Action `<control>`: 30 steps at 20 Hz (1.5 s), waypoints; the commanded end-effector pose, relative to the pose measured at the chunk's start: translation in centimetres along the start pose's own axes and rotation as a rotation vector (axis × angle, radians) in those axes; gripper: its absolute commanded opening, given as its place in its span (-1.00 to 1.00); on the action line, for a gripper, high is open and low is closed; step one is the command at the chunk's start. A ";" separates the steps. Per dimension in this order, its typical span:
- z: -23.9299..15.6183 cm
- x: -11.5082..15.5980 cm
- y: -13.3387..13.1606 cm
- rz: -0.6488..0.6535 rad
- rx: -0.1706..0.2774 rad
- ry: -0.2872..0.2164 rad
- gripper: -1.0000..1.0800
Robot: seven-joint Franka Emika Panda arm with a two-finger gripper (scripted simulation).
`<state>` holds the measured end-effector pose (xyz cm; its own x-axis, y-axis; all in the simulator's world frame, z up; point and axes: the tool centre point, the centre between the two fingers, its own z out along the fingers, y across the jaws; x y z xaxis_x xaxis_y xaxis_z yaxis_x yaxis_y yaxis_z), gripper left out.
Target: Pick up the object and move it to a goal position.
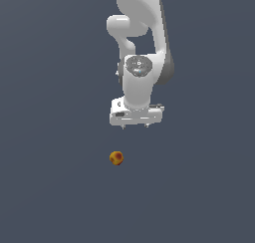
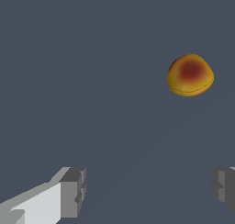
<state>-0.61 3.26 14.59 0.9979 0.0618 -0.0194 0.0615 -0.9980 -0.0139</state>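
Observation:
The object is a tiny orange-yellow ball with red spots [image 1: 116, 158], lying on the flat grey surface. In the wrist view the ball [image 2: 190, 75] shows as an orange-yellow rounded shape with a red patch. My white gripper [image 1: 135, 126] hangs from the arm above the ball and a little toward the exterior view's right, apart from it. In the wrist view the gripper [image 2: 149, 191] is open, its two grey fingertips [image 2: 73, 192] spread wide with nothing between them. The ball lies off to one side of the gap, not between the fingers.
Only the plain dark grey surface [image 1: 50, 187] shows around the ball and the arm. No other objects or edges are in view.

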 end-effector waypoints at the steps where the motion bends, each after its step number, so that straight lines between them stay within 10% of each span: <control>1: 0.0 0.0 0.0 0.000 0.000 0.000 0.92; 12: -1.6 0.6 -4.1 -0.055 0.013 0.022 0.92; 30: 0.1 3.3 -1.0 -0.222 0.002 0.021 0.92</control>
<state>2.18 4.94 14.75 0.9671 0.2544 0.0052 0.2545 -0.9669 -0.0187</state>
